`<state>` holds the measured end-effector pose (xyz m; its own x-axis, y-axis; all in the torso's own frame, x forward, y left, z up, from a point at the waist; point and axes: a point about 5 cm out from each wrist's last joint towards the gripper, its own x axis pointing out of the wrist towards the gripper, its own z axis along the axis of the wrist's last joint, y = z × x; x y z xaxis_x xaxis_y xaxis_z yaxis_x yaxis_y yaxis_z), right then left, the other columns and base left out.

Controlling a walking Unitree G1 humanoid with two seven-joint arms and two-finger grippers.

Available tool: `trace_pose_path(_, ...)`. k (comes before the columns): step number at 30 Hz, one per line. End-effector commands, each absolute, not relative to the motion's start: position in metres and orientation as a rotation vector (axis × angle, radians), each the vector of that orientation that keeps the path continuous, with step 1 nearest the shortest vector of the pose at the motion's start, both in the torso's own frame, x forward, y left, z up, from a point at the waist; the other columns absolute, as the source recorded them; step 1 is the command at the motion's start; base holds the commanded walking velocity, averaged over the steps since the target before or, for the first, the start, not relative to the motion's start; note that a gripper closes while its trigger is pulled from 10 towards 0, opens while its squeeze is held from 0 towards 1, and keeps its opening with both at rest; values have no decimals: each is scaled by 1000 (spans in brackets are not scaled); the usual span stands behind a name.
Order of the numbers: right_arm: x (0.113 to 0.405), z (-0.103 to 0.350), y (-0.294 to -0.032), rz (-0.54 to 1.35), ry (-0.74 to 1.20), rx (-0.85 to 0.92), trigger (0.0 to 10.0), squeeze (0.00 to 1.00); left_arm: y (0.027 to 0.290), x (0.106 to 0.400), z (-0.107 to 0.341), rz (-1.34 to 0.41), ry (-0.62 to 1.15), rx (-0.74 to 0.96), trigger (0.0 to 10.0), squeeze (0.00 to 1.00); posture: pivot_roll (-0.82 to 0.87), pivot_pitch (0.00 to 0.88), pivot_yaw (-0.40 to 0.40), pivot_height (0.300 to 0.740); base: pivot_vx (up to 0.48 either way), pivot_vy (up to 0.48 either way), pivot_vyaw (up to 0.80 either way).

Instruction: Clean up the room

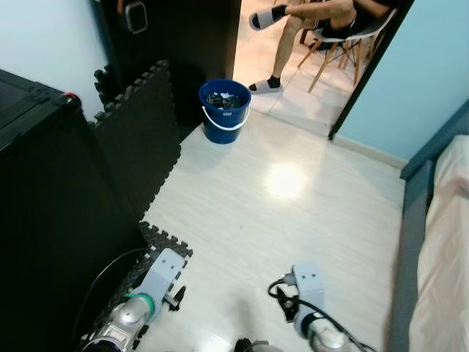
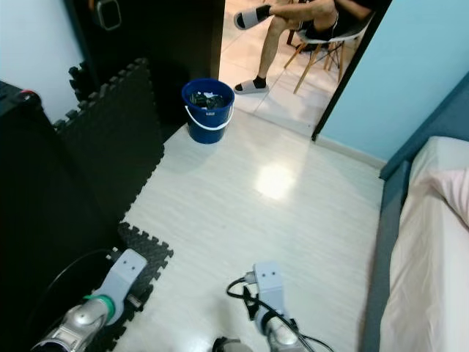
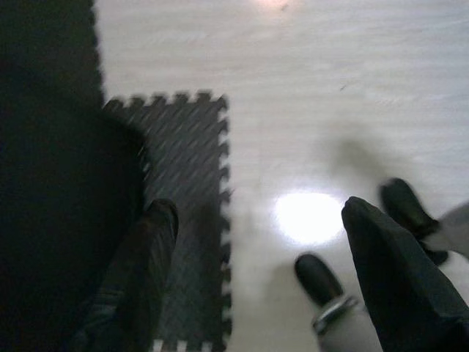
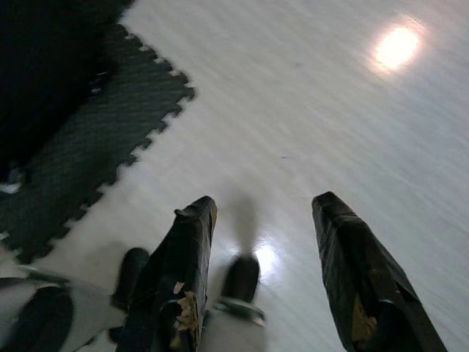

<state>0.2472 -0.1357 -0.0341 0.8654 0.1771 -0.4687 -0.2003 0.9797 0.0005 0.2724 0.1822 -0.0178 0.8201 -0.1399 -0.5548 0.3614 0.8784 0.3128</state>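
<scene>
Scene, head cam: pale wood-look laminate floor (image 1: 293,220) w/ a bright light glare near centre. Blue round plastic bucket (image 1: 225,110) w/ white handle stands on floor at approx. 12 o'clock from robot, well ahead, just beside dark doorway wall; dark contents inside, not identifiable. Black interlocking foam mat panel (image 1: 139,139) stands upright at 10–11 o'clock, leaning against tall black cabinet (image 1: 44,213) at 9 o'clock. Second black foam puzzle mat piece (image 3: 187,213) lies flat on floor at cabinet foot, approx. 8 o'clock, near L arm.

Beyond bucket, through doorway at 12–1 o'clock: a person seated on a wooden-legged chair (image 1: 341,44), legs crossed, one white slide sandal (image 1: 265,86) on tiled floor, the other raised. Light-blue wall (image 1: 425,73) at 1–2 o'clock. Bed w/ pinkish sheet and grey-blue frame (image 1: 440,249) at 3 o'clock.

Left gripper (image 3: 256,242): hangs low at 7 o'clock over edge of flat mat; fingers spread apart, nothing between them. Right gripper (image 4: 264,242): hangs low at 5 o'clock over bare floor; fingers spread apart, released, nothing held. Robot's dark feet visible below both grippers in wrist cams.
</scene>
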Motion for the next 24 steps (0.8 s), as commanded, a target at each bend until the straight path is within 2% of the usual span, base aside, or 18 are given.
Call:
trace_pose_path(1, 241, -40, -142, 180, 522, -53, 10000, 0, 180, 264, -26, -291, 583, 420, 10000, 0, 18, 106, 21, 713, -341, 0, 0)
trace_pose_path(9, 241, -40, -143, 182, 523, -56, 10000, 0, 180, 264, -26, -292, 584, 419, 10000, 0, 18, 106, 21, 713, -329, 0, 0)
trace_pose_path(13, 240, -40, -143, 182, 526, -56, 10000, 0, 179, 264, -26, -286, 588, 415, 10000, 0, 13, 104, 16, 713, 0, 0, 0)
trace_pose_path(24, 240, -41, -143, 176, 533, -43, 10000, 0, 179, 264, -27, -292, 596, 427, 10000, 0, 13, 104, 16, 713, 0, 0, -800)
